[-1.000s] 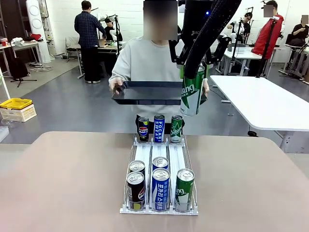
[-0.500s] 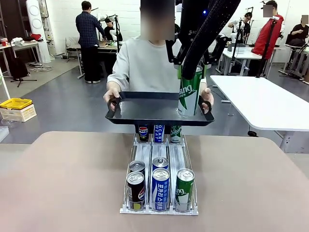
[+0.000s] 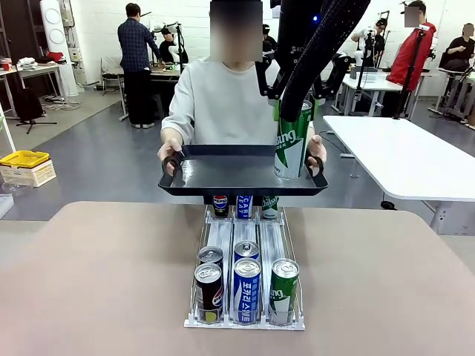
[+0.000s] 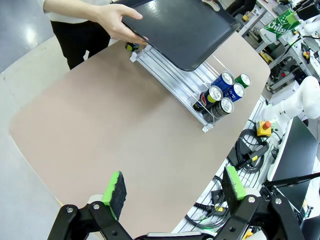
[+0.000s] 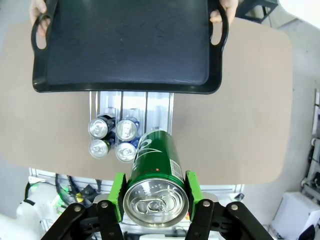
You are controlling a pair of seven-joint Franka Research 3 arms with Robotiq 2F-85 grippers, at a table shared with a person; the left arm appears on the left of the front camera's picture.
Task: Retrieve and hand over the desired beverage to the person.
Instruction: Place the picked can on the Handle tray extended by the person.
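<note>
since a second ago the person (image 3: 223, 104) has levelled the black tray (image 3: 223, 172) and brought it in under the arm; the green can (image 3: 294, 144) now hangs at the tray's right end instead of out in front of it. right gripper (image 5: 155, 194) is clenched on the can, green pads on opposite sides just under the top rim, so nearly the whole can body sticks out beyond the fingertips, lid end toward the wrist. can is upright. front view puts its base down at tray floor level, can't tell if it touches. person's hands (image 3: 318, 148) grip both tray handles, one just beside the can, below the pincer. left gripper (image 4: 174, 185) hangs released over bare table (image 4: 100, 125), the can rack (image 4: 220, 95) well ahead of its fingertips.

handling guess: probably a full can, so some weight; stiff but thin-walled, dents if squeezed hard; smooth painted metal, slippery. best held across the round body, as it is. tall and narrow, so it could tip if the tray tilts when let go.
</note>
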